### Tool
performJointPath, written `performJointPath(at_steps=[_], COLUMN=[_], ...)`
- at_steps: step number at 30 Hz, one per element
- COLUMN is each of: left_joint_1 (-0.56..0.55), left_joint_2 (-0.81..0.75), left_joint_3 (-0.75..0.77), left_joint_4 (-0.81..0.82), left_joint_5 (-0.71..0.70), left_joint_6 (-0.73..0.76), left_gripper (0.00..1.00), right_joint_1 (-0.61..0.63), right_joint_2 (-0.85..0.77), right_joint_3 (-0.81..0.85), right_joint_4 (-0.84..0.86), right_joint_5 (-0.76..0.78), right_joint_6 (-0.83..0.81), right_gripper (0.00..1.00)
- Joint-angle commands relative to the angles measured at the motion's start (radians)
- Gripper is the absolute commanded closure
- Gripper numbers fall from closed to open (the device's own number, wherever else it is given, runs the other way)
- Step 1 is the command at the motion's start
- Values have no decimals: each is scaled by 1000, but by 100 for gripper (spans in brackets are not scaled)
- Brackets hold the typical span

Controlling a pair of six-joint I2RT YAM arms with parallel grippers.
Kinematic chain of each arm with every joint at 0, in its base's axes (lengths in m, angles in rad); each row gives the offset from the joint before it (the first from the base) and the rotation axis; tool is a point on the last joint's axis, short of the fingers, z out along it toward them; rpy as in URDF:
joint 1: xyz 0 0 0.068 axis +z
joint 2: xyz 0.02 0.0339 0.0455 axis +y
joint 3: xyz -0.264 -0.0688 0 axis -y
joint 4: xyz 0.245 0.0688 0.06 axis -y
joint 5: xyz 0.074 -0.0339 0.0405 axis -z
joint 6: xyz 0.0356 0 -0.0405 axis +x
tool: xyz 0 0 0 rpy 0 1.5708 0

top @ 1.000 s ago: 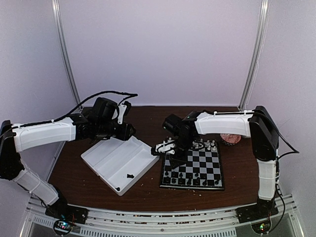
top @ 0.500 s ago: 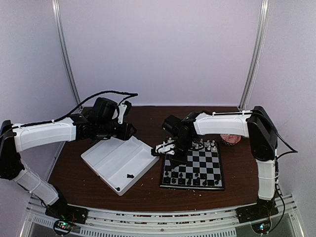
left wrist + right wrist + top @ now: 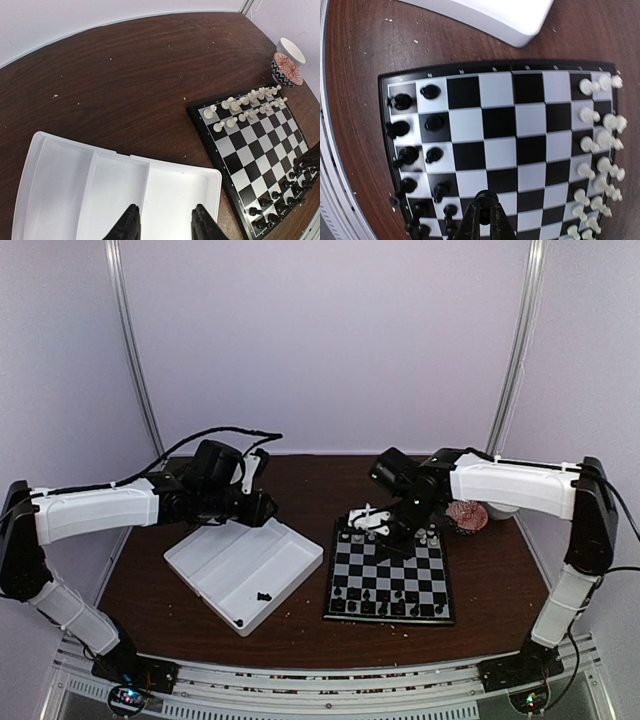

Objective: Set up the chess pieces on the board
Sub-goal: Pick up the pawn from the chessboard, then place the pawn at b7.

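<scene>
Black plastic chess pieces (image 3: 434,122) line the black-and-silver checked board (image 3: 500,150) along its near edge. Right gripper (image 3: 483,200), fingers together, has swung from its left corner to the far side. Left gripper (image 3: 162,222) hangs parted over the white three-compartment tray (image 3: 65,185); only the top view shows two pieces inside.

Board (image 3: 392,571): flat on bench (image 3: 150,590), black and silvery-white checks, thin black border. Black pieces (image 3: 368,607): tiny, standing along its two nearest rows. A few more black pieces (image 3: 263,596) loose in white tray (image 3: 215,565), left of board.
</scene>
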State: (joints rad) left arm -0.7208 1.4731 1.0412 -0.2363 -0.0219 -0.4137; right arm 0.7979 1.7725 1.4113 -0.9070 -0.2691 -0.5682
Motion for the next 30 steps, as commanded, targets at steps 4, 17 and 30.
performJointPath(at_steps=[4, 17, 30], left_joint_1=[3, 3, 3], left_joint_2=[33, 55, 53], left_joint_3=[25, 34, 17], left_joint_4=[21, 6, 9], left_joint_5=[18, 27, 25], left_joint_6=[8, 12, 5], left_gripper=[64, 64, 64], right_joint_1=[-128, -146, -105], right_joint_2=[-237, -337, -287], right_joint_3=[-249, -464, -498], right_joint_4=[-21, 38, 87], right_joint_5=[36, 14, 6], right_joint_6=[-9, -28, -28], right_gripper=[93, 92, 92])
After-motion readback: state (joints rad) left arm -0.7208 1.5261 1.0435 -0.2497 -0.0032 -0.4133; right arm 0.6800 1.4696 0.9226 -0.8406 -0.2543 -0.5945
